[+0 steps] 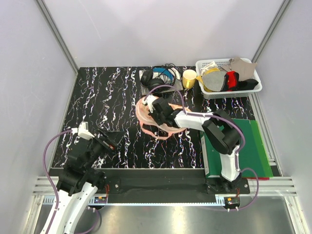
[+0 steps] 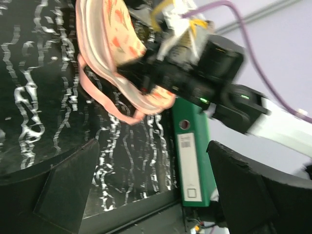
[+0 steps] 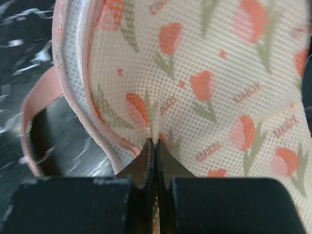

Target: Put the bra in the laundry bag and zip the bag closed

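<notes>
I find the bag (image 3: 219,97) pinched in my right tool (image 3: 155,146), jaws closed tight on it; left tool (image 2: 151,195) wide open, well apart.

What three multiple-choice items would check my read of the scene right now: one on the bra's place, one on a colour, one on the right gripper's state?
1. Where is the bra?
A) in the white basket
B) on the floor
C) hanging on the wall

2. What colour is the cup?
A) blue
B) yellow
C) white

3. What is the right gripper doing?
A) open in the air
B) shut on a spoon
C) shut on the laundry bag

Answers:
1 A, the red shows among the cloths in the basket at the far right corner of the table.
2 B, the top view shows it plainly yellow, just left of the basket.
3 C, the right wrist view shows the gripper pinched together on the printed mesh.
</notes>
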Tool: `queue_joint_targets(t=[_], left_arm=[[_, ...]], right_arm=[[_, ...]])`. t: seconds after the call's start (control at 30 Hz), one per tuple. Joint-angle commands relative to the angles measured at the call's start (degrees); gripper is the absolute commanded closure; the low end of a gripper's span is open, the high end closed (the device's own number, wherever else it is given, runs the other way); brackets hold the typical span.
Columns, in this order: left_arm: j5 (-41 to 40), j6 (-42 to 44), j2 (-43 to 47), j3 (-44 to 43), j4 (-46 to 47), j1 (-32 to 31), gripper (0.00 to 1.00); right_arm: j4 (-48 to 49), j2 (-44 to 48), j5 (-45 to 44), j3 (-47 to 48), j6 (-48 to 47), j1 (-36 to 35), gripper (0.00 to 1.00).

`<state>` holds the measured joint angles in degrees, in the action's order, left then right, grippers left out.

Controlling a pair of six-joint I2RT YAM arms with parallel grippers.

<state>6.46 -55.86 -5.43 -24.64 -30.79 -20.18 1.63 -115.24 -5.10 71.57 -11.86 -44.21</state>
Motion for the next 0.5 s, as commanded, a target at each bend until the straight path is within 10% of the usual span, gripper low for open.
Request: queue_joint_targets(t=[0.0,0.23,0.47], left_arm=[[-6.28,2.94,-1.77,-3.83,-1.82,-0.21,0.02],[-7.96,1.72,-4.67,-3.13,-1.91,-0.21,0.04],[-3.74,1.72,-9.06,-2.43,-1.21,-0.21,0.05]], right_arm=[[-9.18,11.93,-0.18,3.4,12.88,-3.52,1.0],[-9.28,21.46,13.08,1.91,46.33,-3.69,1.0],[-4.88,17.87,17.76,2.17,56.76,-3.34,1.0]])
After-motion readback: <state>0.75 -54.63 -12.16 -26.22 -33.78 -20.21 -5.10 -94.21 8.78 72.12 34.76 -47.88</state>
